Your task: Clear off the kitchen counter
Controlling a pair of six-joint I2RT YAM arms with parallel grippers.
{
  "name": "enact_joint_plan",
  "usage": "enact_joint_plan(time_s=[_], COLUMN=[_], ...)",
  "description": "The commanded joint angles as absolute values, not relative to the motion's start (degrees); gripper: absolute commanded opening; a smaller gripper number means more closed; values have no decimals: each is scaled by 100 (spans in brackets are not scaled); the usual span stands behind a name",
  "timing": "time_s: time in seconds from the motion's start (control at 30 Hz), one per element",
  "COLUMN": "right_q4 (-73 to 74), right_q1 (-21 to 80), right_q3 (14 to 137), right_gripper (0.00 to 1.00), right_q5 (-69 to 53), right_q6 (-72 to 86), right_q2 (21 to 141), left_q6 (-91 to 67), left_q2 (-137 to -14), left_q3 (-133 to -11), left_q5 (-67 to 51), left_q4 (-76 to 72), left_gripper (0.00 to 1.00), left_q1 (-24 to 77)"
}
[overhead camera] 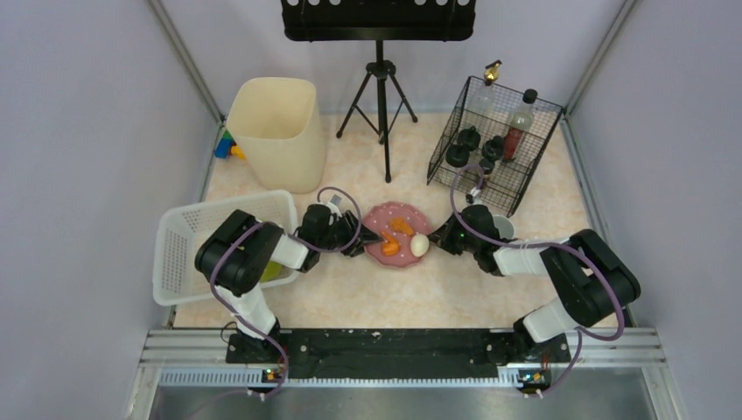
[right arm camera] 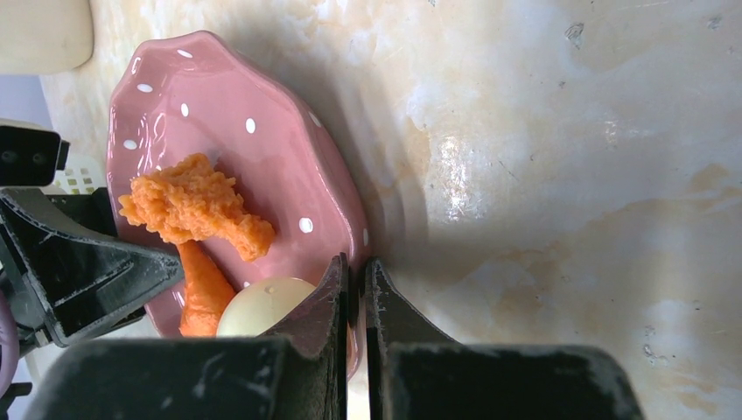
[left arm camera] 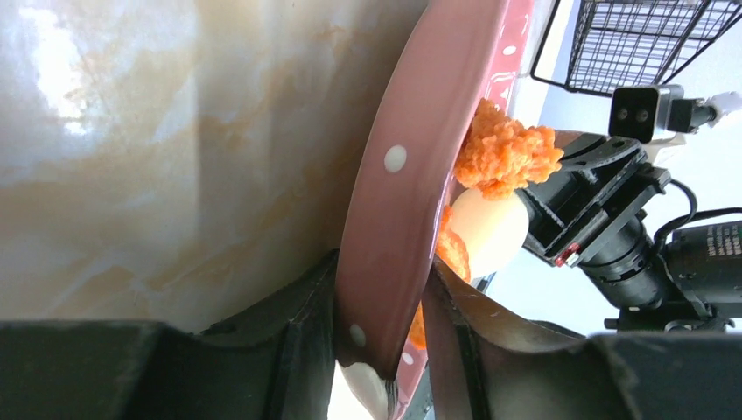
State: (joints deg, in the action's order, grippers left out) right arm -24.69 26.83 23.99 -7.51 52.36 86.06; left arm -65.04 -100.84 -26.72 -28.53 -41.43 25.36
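Observation:
A pink plate with white dots point(overhead camera: 395, 249) sits mid-counter on the pale marbled kitchen counter point(overhead camera: 350, 297). It holds two orange fried pieces point(overhead camera: 401, 225) and a pale egg point(overhead camera: 420, 245). My left gripper point(overhead camera: 364, 238) is part open around the plate's left rim; in the left wrist view the rim point(left arm camera: 402, 175) passes between my fingers point(left arm camera: 289, 350). My right gripper point(overhead camera: 440, 242) is shut on the right rim point(right arm camera: 354, 229), next to the egg point(right arm camera: 262, 306). I cannot tell whether the plate touches the counter point(right arm camera: 569, 175).
A white slotted basket point(overhead camera: 188, 241) stands left of the left arm. A cream bin point(overhead camera: 276, 131) is at the back left. A black tripod point(overhead camera: 379, 96) is at the back centre. A black wire rack point(overhead camera: 494, 144) with bottles is at the back right, with a white cup point(overhead camera: 505, 226) near it.

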Motion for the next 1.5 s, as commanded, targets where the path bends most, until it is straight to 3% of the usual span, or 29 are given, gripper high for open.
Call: enact_joint_plan(time_s=[0.0, 0.17, 0.4, 0.57, 0.77, 0.83, 0.87, 0.9, 1.47], right_q4=[-1594, -1700, -1727, -1778, -1885, -1906, -1895, -1886, -353], right_q1=[2610, 2619, 2611, 2610, 2611, 2611, 2610, 2613, 2603], right_q3=[2069, 2058, 2059, 2032, 1952, 1942, 1942, 1936, 2467], right_gripper=[0, 0, 0, 0, 0, 0, 0, 0, 0], right_q5=[-512, -578, -607, -630, -678, -712, -735, -738, -417], right_q6=[4912, 4900, 4878, 4867, 4887, 4894, 4891, 4888, 4400], right_q2=[8793, 8872, 8887, 8889, 8880, 8873, 8856, 8842, 7107], left_q6=[-6203, -6183, -6217, -6248, -6253, -6250, -6237, -6207, -6303], left_q2=[-10642, -10635, -10601, -10464, -10351, -10363, -10360, -10349, -9083], left_q3=[-2611, -2834, -2812, -2740, -2756, -2789, -2817, -2841, -3122], left_q5=[-2124, -1990, -1966, -1952, -2021, -2110, -2135, -2149, -2525], left_q4=[-3102, -2858, -2872, -2899, -2903, -2966, -2963, -2952, -2612], left_gripper=[46, 53, 42, 41, 24, 15, 1, 0, 0], left_q1=[2565, 2782, 2780, 2783, 2797, 2831, 2849, 2880, 2953])
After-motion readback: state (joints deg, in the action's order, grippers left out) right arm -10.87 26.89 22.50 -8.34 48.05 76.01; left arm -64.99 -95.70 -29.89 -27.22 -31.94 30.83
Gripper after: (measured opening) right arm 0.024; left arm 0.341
